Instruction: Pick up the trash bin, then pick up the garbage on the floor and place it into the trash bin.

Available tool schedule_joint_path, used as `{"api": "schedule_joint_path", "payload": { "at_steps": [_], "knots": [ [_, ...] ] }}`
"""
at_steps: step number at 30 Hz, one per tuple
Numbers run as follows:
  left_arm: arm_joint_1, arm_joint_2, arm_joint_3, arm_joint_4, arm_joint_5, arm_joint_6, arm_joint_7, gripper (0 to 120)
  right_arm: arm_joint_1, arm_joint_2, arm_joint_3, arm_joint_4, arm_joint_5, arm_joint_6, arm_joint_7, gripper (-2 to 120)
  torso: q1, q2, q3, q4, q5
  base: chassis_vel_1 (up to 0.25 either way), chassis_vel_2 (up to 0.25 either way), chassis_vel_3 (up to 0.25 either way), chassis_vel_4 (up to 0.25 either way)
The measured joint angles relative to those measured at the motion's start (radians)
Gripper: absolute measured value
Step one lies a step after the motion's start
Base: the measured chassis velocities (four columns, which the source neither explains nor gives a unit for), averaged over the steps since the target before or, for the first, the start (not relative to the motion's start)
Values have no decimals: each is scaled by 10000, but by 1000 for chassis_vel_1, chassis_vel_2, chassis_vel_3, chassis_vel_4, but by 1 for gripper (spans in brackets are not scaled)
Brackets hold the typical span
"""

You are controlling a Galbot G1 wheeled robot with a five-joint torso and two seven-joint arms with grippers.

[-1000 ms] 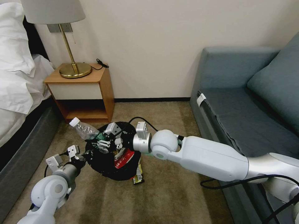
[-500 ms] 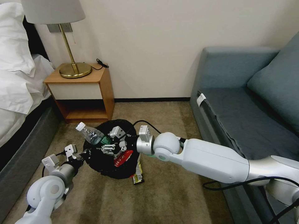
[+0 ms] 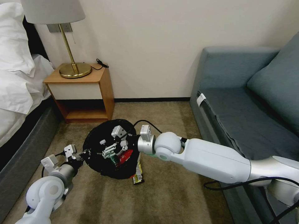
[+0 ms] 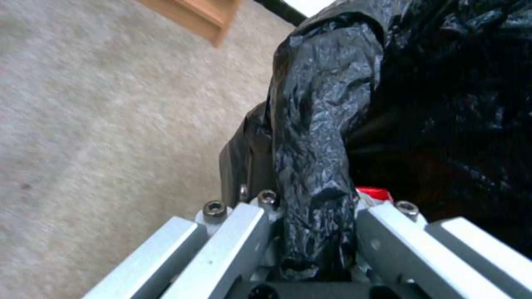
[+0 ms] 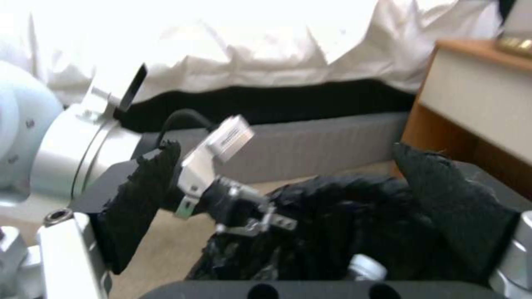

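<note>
Now left claw clamped on trash bin rim, right claw spread open over bin, bottle inside.

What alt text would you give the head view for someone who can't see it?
The right end effector hangs open over the trash bin, where a bottle and red packet lie. The left end effector grips the bin's rim; a yellow wrapper lies on the carpet.

Beige carpet carries nightstand and yellow wrapper
</note>
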Motion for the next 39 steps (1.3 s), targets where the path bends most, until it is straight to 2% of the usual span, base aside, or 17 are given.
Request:
{"api": "schedule_joint_path", "payload": {
  "at_steps": [8, 17, 22, 25, 27, 31, 33, 39],
  "knots": [
    [-279, 213, -457, 334, 243, -288, 45, 2, 303, -540, 710, 355, -37, -69, 131, 100, 0, 0, 0, 0, 0, 0, 0, 0, 0],
    [-442, 341, -580, 687, 662, -441, 222, 2, -112, -868, 1646, 248, -243, -402, 611, 100, 0, 0, 0, 1, -1, 0, 0, 0, 0],
    [-878, 640, -550, 953, 682, -533, 238, 2, -702, -1051, 2391, 176, -292, -558, 819, 100, 0, 0, 0, 0, 1, 0, 0, 0, 0],
    [-1008, 699, -493, 994, 663, -534, 214, 2, -909, -1121, 2594, 178, -347, -560, 798, 100, 0, 0, 0, 1, 1, 0, 0, 0, 0],
    [-1288, 752, -356, 1010, 652, -511, 99, 2, -1678, -1376, 3245, 273, -493, -565, 587, 100, 0, 1, 0, 0, 2, 0, 0, 0, 0],
    [-1433, 760, -297, 1010, 714, -490, 72, 2, -2256, -1604, 3666, 240, -630, -577, 427, 100, 0, 0, 0, -3, 1, 0, 0, 0, 0],
    [-1674, 759, -332, 984, 894, -477, 65, 2, -3175, -1807, 4040, -367, -969, -522, 138, 100, 0, 1, 0, -2, 1, 0, 0, 0, 0],
    [-1766, 778, -499, 1359, 1284, -518, 236, 2, -3478, -1581, 3700, -1438, -1283, -488, -134, 100, 0, 0, 0, -1, 1, 0, 0, 0, 0]
  ]
}}
